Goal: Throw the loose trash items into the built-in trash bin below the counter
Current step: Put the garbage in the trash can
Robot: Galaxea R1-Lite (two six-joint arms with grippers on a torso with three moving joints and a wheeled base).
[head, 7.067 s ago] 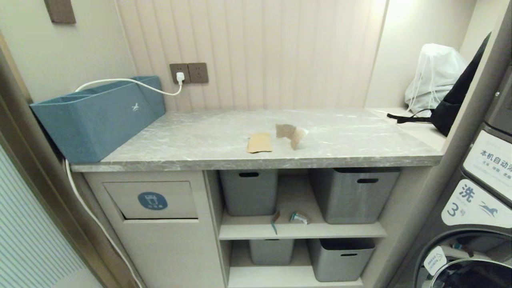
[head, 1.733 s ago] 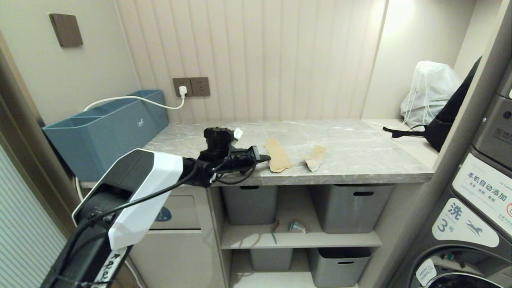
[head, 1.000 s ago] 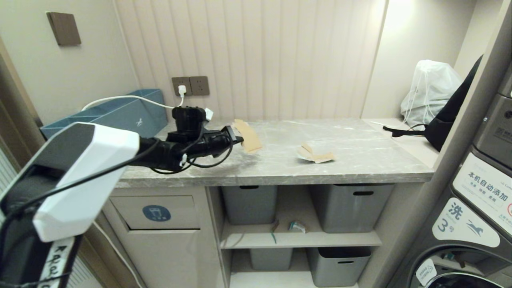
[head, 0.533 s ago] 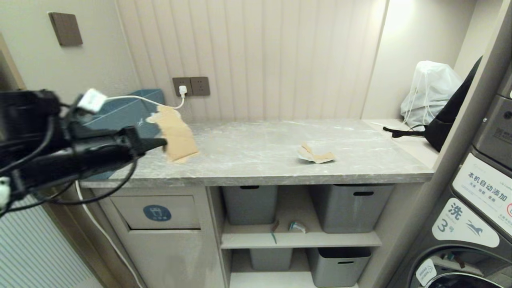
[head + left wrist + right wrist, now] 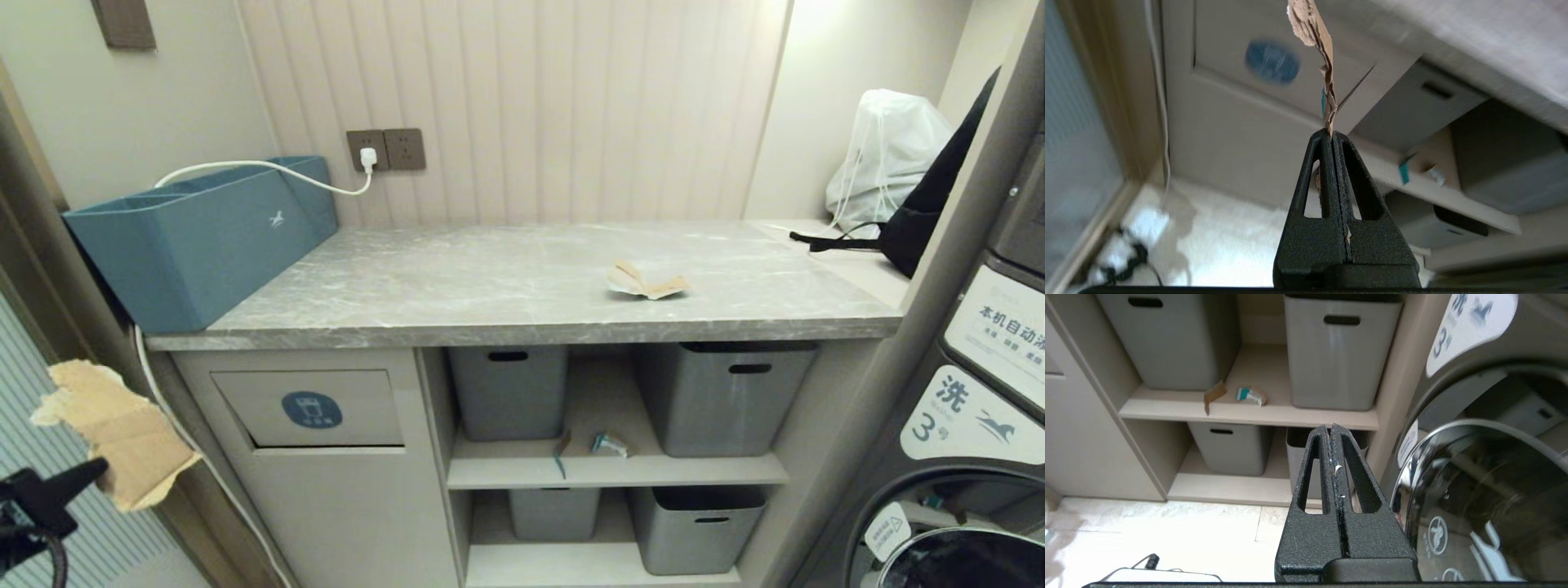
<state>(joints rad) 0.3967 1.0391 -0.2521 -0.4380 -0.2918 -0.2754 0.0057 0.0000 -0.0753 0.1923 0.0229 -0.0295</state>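
My left gripper (image 5: 96,467) is shut on a torn brown cardboard scrap (image 5: 114,429), at the left, beside the built-in trash bin (image 5: 367,404) with its round blue sticker (image 5: 311,409). In the left wrist view the scrap (image 5: 1315,36) sticks up from the closed gripper (image 5: 1331,132) in front of the flap (image 5: 1237,85). A second brown scrap (image 5: 647,282) lies on the counter (image 5: 457,286). A teal sliver (image 5: 558,459) and a crumpled teal-and-white wrapper (image 5: 611,443) lie on the middle shelf. My right gripper (image 5: 1331,426) is shut on nothing, low before the shelves.
A long teal-blue box (image 5: 196,237) with a white cable stands at the counter's left end. Grey tubs (image 5: 718,396) fill the shelves. A white drawstring bag (image 5: 886,155) and a black bag sit at the back right. A washing machine (image 5: 971,457) stands to the right.
My left gripper has swung the cardboard scrap off the counter's left end and out to the left, beside the bin front. The head view has tilted downward.
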